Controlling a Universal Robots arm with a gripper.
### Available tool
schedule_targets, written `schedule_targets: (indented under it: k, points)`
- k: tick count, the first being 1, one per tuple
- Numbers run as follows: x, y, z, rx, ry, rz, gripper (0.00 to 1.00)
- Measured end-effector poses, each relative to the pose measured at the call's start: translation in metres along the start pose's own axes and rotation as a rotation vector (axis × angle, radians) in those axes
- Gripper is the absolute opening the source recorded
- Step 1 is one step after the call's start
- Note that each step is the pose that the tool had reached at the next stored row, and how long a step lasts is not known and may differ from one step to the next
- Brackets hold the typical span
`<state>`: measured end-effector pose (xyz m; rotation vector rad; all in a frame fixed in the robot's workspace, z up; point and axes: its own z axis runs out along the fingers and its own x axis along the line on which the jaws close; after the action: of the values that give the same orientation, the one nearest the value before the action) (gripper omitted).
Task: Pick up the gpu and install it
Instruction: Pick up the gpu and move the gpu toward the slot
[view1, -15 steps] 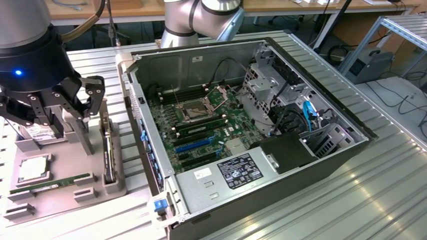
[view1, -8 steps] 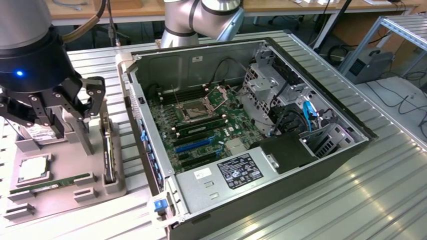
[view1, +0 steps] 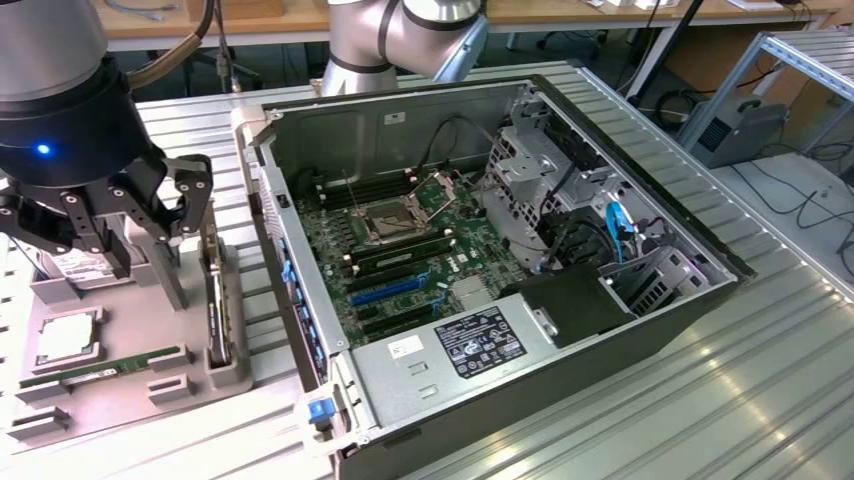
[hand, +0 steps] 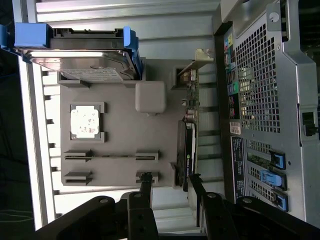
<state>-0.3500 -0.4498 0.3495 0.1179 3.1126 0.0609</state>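
Note:
The gpu (hand: 189, 131) stands on its edge in a slot of the grey parts holder (hand: 120, 130), on the side nearest the computer case, with its silver end bracket (hand: 199, 59) at the far end. In the exterior view the gpu (view1: 214, 295) is a thin dark strip beside the case wall. My gripper (hand: 170, 186) hangs above the holder, open, with nothing between its fingers. One fingertip (hand: 194, 179) is close to the gpu's near end. The exterior view puts the gripper (view1: 134, 235) over the holder's back part, on that view's left.
The holder also carries a hard drive (hand: 80, 55) in a blue frame, a CPU (hand: 85, 121) and a RAM stick (hand: 110, 156). The open computer case (view1: 534, 300) lies alongside, its motherboard (view1: 400, 250) exposed and its perforated rear panel (hand: 260, 85) next to the gpu.

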Motion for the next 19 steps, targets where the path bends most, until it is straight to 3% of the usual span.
schedule_targets:
  k: [19]
  points:
    - [-0.0025,0.0001,0.003,0.0011,-0.0002,0.0,0.42]
